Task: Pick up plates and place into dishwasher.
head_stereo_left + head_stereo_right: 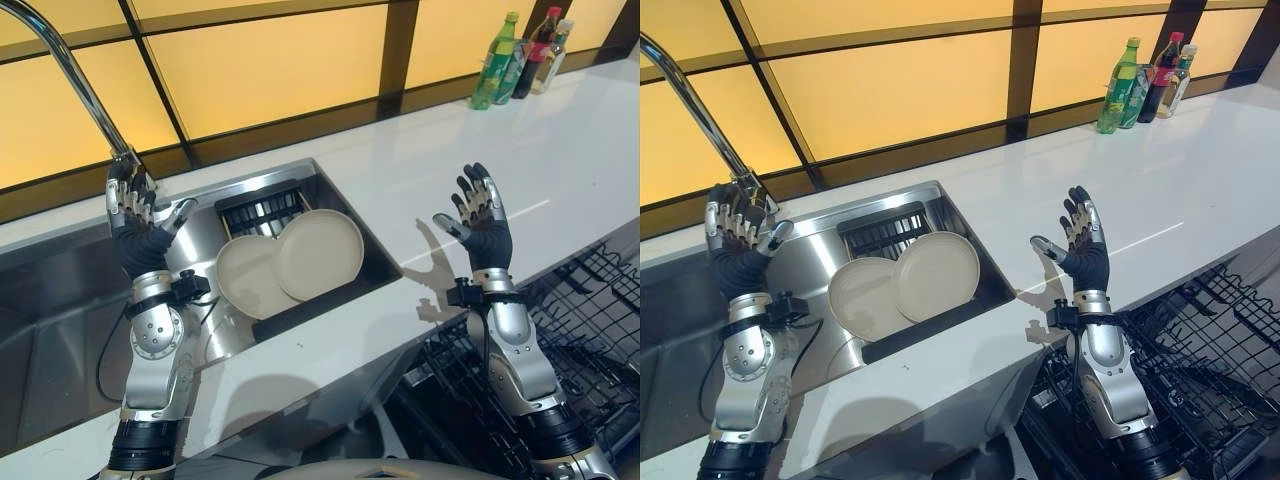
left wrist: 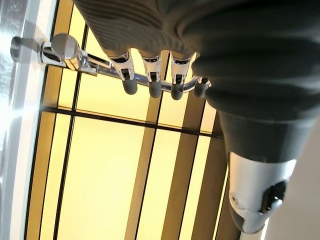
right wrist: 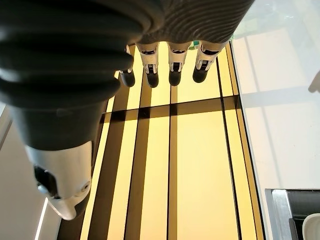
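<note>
Left eye view shows us both hands raised with fingers spread and empty: the left hand [image 1: 135,210] by the faucet [image 1: 70,75], the right hand [image 1: 480,215] over the counter [image 1: 560,160]. Between them two plates [image 1: 290,262] lean overlapping in the sink [image 1: 330,185]; below the right hand we see what looks like the dishwasher rack [image 1: 590,320].

I see bare countertop [image 1: 560,170] around my raised right hand [image 1: 482,222]; the faucet [image 1: 70,70] crowds my left hand [image 1: 135,215] above the sink [image 1: 330,195].
</note>
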`<state>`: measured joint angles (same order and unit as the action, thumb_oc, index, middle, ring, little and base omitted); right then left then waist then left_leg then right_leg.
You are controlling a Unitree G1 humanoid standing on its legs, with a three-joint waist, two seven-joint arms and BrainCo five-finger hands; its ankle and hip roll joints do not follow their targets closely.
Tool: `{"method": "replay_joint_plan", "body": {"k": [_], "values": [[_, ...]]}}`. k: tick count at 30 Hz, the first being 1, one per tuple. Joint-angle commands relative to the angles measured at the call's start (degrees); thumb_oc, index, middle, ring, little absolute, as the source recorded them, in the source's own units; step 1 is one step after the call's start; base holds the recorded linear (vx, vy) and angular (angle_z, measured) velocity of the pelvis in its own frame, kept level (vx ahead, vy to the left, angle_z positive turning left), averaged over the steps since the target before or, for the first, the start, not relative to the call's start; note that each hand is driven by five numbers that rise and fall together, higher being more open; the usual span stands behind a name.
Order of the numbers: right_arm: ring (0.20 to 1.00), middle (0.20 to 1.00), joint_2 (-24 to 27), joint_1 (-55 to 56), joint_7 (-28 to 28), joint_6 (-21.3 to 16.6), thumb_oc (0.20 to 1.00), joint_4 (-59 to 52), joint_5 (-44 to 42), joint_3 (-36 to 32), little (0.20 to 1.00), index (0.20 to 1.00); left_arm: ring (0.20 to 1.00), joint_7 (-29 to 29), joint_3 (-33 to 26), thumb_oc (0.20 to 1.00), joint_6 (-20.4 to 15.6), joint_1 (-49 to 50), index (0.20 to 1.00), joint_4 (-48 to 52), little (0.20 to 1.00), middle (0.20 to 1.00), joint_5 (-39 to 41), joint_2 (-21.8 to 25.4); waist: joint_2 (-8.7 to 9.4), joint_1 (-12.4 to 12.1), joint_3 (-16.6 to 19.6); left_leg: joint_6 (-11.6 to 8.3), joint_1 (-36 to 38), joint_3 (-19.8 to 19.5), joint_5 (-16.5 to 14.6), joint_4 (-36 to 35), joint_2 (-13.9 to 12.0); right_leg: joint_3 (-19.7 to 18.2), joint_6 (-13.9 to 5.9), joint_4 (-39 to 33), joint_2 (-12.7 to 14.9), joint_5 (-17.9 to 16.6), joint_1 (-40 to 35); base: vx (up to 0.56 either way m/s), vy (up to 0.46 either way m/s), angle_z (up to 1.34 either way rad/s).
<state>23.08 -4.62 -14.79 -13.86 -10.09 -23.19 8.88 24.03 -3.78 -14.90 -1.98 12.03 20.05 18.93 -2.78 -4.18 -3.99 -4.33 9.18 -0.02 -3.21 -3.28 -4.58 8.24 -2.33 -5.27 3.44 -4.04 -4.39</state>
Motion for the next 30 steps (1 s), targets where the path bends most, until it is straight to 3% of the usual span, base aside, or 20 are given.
{"method": "replay_joint_plan", "body": {"k": [1,13,17,25,30], "values": [[1.000,1.000,-1.1,-2.9,0.1,-3.5,1.000,-2.2,0.4,-1.2,1.000,1.000,1.000,-2.0,-0.6,1.000,-3.1,-0.5,1.000,-1.2,1.000,1.000,1.4,4.1,2.57,-0.7,3.5,-1.05,-5.9,-0.5,3.6,-1.6,-0.2,2.2,-3.18,1.5,3.7,6.0,-2.8,0.00,0.000,0.00],[1.000,1.000,-1.5,-1.9,0.2,-3.8,1.000,-2.2,0.3,-1.3,1.000,1.000,1.000,-2.4,-0.4,1.000,-1.4,-0.8,1.000,-1.2,1.000,1.000,-0.6,4.9,2.50,-0.2,3.6,-0.88,-5.4,0.0,3.3,-1.7,-0.3,2.1,-3.33,1.2,3.6,5.8,-2.9,0.00,-0.009,0.00],[1.000,1.000,-1.4,-1.8,0.4,-4.0,1.000,-2.1,0.0,-1.2,1.000,1.000,1.000,-3.0,-0.2,1.000,0.9,-0.9,1.000,-1.3,1.000,1.000,-0.7,5.3,2.49,0.1,3.5,-0.97,-5.2,0.3,3.3,-1.7,-0.5,1.9,-3.22,1.1,3.3,5.7,-2.8,-0.01,-0.050,-0.01],[1.000,1.000,-1.0,-1.2,2.1,-2.2,1.000,-2.6,-0.4,-1.2,1.000,1.000,1.000,-5.9,-0.7,1.000,2.9,-0.6,1.000,-1.2,1.000,1.000,-0.9,6.8,2.34,0.9,3.3,-1.54,-5.3,1.0,4.0,-0.4,-1.7,0.0,-2.05,1.6,1.4,5.8,-2.2,-0.01,-0.083,-0.04],[1.000,1.000,0.9,-1.2,2.3,-0.7,1.000,-2.5,-0.2,-0.7,1.000,1.000,1.000,-8.2,-1.2,1.000,3.3,-1.4,1.000,-1.5,1.000,1.000,-1.7,7.7,3.45,1.0,1.4,-2.26,-10.2,-0.7,1.6,11.7,-0.4,-1.8,-0.67,3.4,1.1,6.0,-1.6,0.01,-0.079,-0.09]]}}
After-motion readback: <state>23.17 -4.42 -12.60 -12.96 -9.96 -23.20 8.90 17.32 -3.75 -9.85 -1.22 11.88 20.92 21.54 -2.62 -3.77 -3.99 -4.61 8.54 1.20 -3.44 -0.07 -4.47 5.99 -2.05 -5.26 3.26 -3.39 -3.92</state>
